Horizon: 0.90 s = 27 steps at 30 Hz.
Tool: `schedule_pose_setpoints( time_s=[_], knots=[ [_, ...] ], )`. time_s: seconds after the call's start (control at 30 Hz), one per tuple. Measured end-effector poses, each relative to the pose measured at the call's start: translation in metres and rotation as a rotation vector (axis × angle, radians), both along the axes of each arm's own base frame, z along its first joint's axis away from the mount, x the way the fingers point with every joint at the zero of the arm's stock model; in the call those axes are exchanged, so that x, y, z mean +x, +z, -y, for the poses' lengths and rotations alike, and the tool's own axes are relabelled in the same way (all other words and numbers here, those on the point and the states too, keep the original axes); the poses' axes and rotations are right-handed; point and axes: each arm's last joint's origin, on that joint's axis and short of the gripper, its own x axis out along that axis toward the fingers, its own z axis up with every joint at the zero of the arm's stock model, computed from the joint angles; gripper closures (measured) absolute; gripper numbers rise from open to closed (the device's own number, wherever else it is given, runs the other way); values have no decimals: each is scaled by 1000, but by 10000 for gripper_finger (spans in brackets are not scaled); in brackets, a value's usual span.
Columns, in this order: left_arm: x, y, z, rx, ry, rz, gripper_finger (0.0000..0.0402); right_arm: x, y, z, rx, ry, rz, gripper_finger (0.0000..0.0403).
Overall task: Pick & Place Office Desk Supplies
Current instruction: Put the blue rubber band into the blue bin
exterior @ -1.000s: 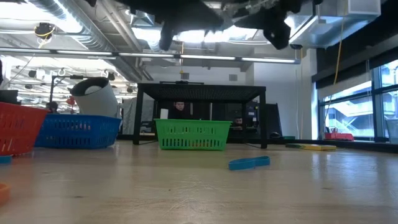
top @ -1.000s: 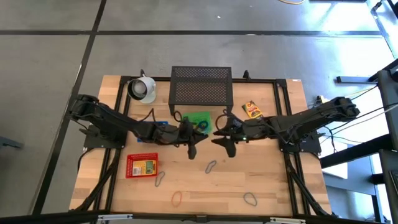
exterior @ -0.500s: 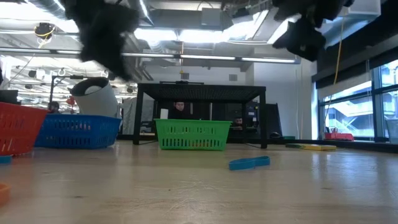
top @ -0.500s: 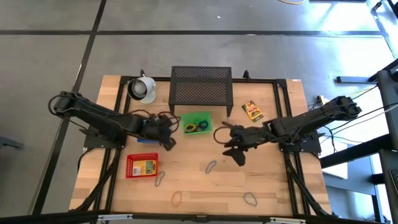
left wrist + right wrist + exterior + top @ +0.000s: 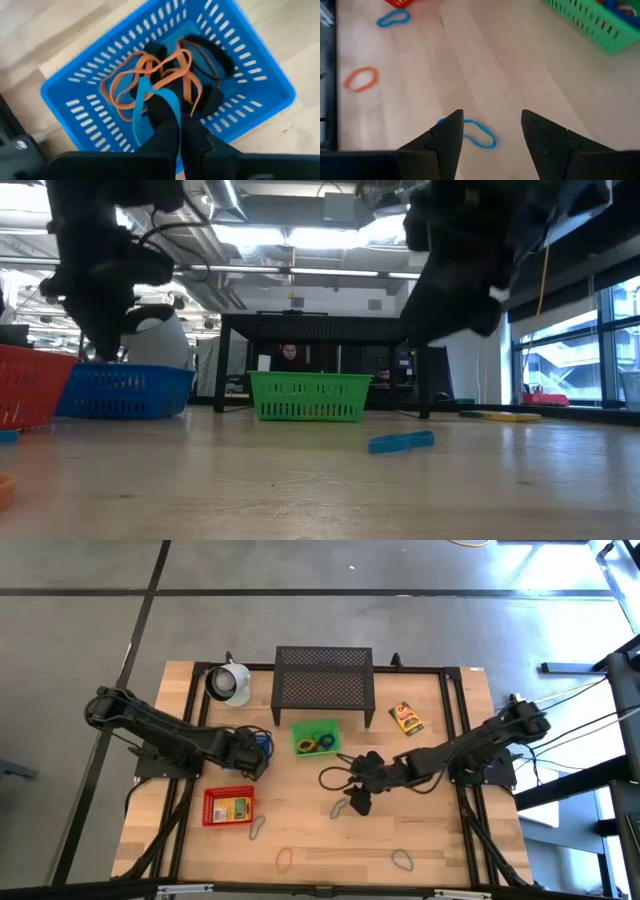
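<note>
Left gripper (image 5: 172, 132), clamped on 1 blue rubber band (image 5: 142, 102), hangs over the blue basket (image 5: 260, 100) near the tabletop's left edge, seemingly to drop it in, while the right gripper (image 5: 492, 125), jaws wide, nears another blue band (image 5: 477, 134) mid-tabletop for pickup.

No text, label, brand, number or sign can be read in any view. The small yellow box (image 5: 405, 717) on the table right of the black mesh stand (image 5: 323, 676) carries print, as does the yellow box (image 5: 233, 808) inside the red basket (image 5: 211, 807), but both are too small to make out.
</note>
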Motion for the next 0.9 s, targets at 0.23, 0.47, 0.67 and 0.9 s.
schedule_pose_setpoints(
  time_s=[0.23,0.47,0.67,0.9],
  knots=[
    [-1,-2,-1,13,84,20,381,7,-20,-4,22,35,-53,200],
    [7,13,0,12,27,50,303,7,-27,-5,-20,117,-81,200],
    [8,27,1,-12,-23,12,239,9,-32,-6,-110,220,-77,200],
    [4,51,1,-24,-17,-57,226,15,-44,-10,-217,435,-57,200]
  ],
)
